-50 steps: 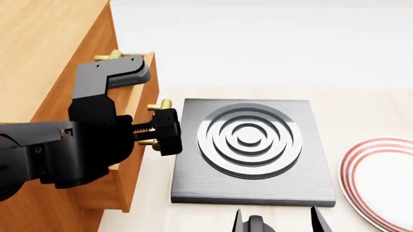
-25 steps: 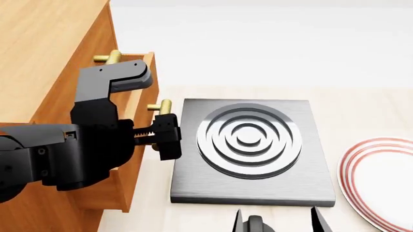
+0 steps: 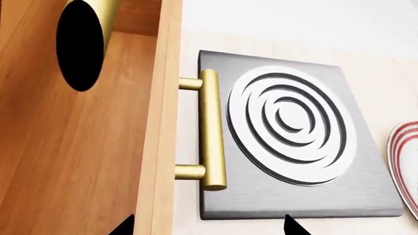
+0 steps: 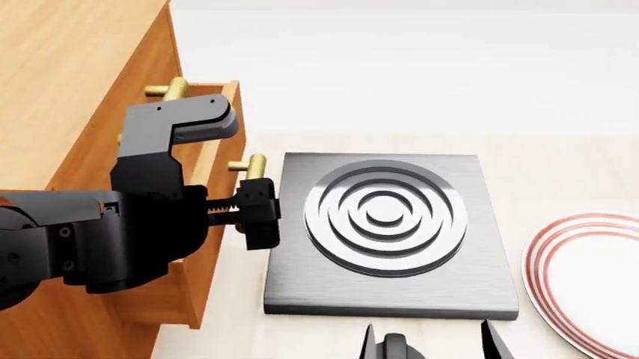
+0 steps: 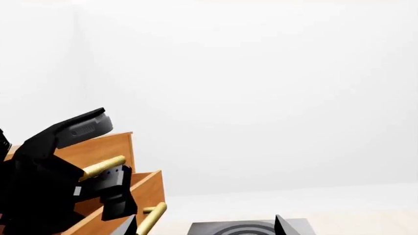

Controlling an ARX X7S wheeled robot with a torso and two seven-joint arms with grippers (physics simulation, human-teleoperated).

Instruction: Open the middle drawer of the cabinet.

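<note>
Pulling straight out along the drawer's travel is what this step calls for, in my judgement: the middle drawer already stands proud of the cabinet, its front beside the left edge of the grey hotplate, so any sideways drag could bind the box in its slot. Left wrist view: the brass bar handle on its two posts runs free along its whole length, no pad on it; only two dark finger tips show at the frame edge, one against the drawer front, one over the hotplate, set wide apart. Left gripper reads as spread and holding nothing. Head view: its fingers straddle the drawer front, one inside the drawer and one outside, and hide most of the bar. Whether a finger touches the bar there, cannot tell. For any further pull the finger behind the drawer front can go on drawing it out, with no grip on the bar. Left arm pose: forearm comes in low from the left, wrist bent so the fingers point across the drawer front. Right gripper hangs low near the hotplate's near edge, jaws parted, empty. Red-rimmed plate lies well apart.
</note>
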